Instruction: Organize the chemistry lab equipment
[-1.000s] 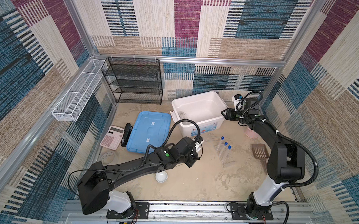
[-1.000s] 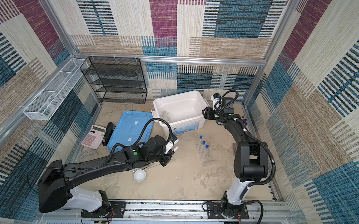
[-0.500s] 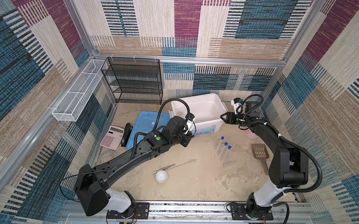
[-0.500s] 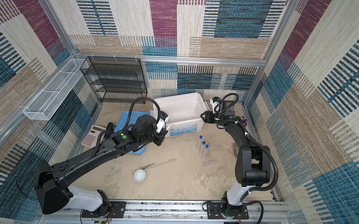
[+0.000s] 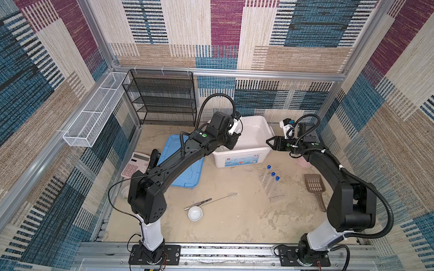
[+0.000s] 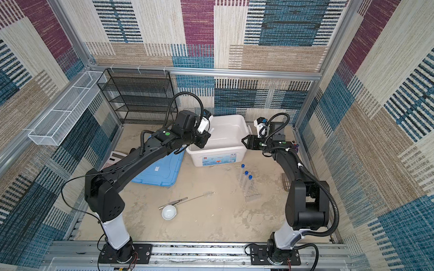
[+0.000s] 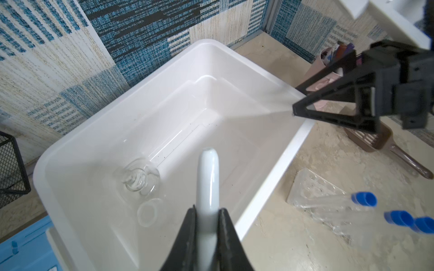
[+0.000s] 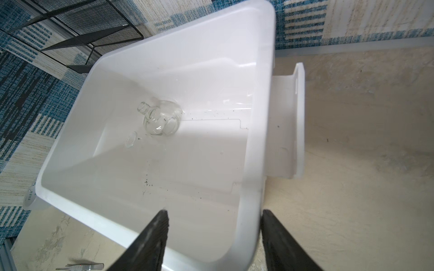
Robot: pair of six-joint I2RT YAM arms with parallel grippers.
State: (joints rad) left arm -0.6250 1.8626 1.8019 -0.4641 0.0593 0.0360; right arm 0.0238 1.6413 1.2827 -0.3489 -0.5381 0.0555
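Now, left end effector (image 7: 207,210): clamped on a white glossy pestle (image 7: 208,173), poised over the left end of the white bin (image 7: 141,110)
Right end effector (image 8: 214,213): jaws apart, empty, at the bin's right rim
Risk: if released from this height, the pestle may strike the glass flask (image 7: 138,178) close below and crack it; the right end effector could nudge the bin
Bin: flask on its side, small clear beaker (image 7: 150,212) beside it
Desk: test tubes (image 5: 272,175) right of centre; tweezers (image 5: 198,203), brush (image 5: 223,196) and dish (image 5: 195,213) near the front edge
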